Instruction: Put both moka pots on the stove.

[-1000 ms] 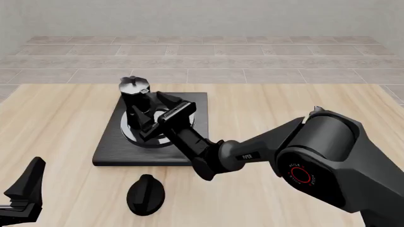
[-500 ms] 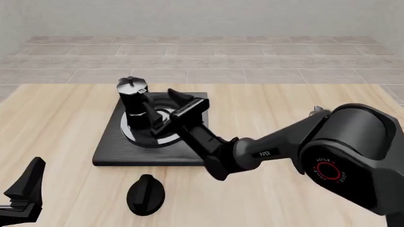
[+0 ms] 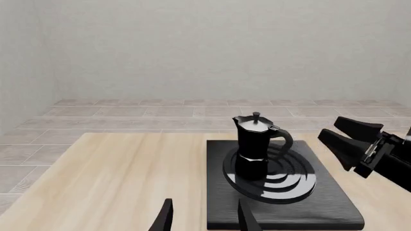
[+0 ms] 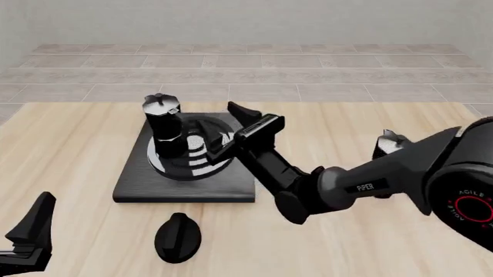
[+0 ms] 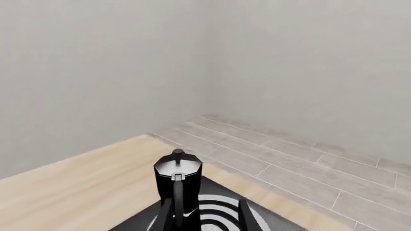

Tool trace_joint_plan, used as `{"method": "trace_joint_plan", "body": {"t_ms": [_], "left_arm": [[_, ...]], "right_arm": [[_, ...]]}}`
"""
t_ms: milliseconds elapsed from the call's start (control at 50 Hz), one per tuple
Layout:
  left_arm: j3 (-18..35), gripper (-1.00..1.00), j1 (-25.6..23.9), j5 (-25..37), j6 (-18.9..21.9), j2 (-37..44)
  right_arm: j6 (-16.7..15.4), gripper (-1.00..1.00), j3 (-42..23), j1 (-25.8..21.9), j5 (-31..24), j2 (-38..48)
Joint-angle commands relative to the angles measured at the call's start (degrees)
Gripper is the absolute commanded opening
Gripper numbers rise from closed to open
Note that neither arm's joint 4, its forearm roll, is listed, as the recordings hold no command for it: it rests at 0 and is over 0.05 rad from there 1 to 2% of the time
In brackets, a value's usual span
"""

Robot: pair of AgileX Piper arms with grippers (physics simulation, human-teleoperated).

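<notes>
Matte black right arm (image 4: 362, 184) bears white "PIPER" lettering.

The light wooden desk (image 4: 347, 242) fills the lower frame. The black stove (image 4: 138, 179) lies flat left of center, a black oval knob (image 4: 178, 237) near its front edge, a second moka pot (image 4: 387, 142) at center right
</notes>
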State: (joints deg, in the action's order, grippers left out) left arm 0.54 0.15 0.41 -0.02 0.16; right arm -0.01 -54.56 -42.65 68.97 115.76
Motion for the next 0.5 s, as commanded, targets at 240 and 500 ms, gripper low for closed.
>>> {"method": "trace_joint_plan", "body": {"t_ms": [240, 500], "left_arm": [[-0.02, 1.0, 0.0, 0.0, -0.01, 0.01], [-0.02, 1.0, 0.0, -0.01, -0.02, 0.01]], "right_arm": [[-0.89, 1.0, 10.62, 5.48, 0.89, -11.53], [-1.29, 1.0, 20.28, 10.78, 0.89, -20.98]]}}
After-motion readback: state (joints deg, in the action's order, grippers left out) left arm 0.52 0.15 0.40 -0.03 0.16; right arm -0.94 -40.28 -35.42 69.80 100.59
